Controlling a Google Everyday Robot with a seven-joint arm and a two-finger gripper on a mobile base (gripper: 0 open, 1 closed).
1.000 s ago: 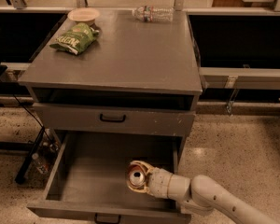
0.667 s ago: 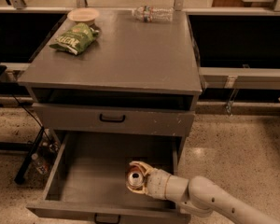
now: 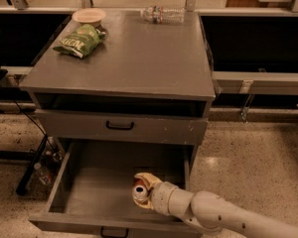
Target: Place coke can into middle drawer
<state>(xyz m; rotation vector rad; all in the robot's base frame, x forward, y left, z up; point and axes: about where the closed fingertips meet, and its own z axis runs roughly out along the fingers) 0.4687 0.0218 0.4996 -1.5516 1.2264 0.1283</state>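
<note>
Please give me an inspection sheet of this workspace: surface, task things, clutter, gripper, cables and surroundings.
Surface: grey cabinet top, flat.
Job's things: coke can held over the tray of the middle drawer, which is pulled open; silver top faces the camera.
Clutter: green chip bag, bowl and water bottle lying on its side, all on the cabinet top.
Gripper: gripper inside the open drawer, shut on the can.
Cables: thin black cable left of the cabinet.
Surroundings: upper drawer closed; speckled floor.
</note>
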